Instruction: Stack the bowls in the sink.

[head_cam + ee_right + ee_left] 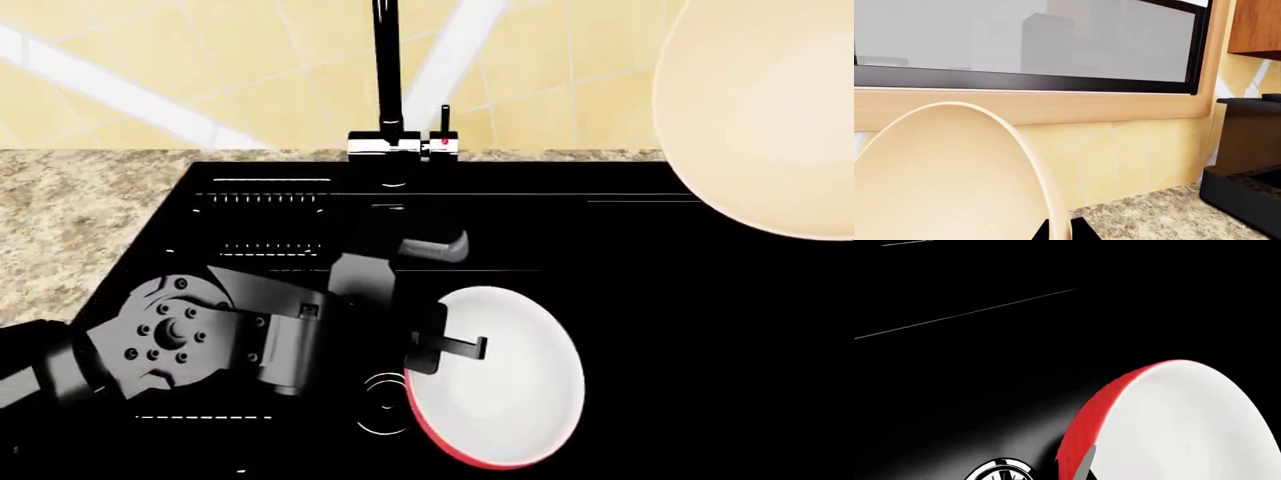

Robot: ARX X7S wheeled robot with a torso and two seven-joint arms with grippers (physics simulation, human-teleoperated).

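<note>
A wide shallow bowl [507,395], white inside and red outside, is low in the black sink [667,300], just right of the drain ring [383,402]. My left gripper [449,346] is shut on its left rim. In the left wrist view a grey finger [1087,464] lies against the rim of this red-and-white bowl [1187,430]. The plain beige bowl [767,110] hangs high at the right, close to the head camera. My right gripper [1058,231] is shut on its rim, with the beige bowl [941,180] standing on edge. The head view does not show the right gripper.
A tall black-and-chrome faucet [390,90] rises at the back edge of the sink. Speckled granite counter [67,230] lies to the left, with yellow wall tiles [240,60] behind. The right wrist view shows a window [1021,40] and a black appliance [1244,165] on the counter.
</note>
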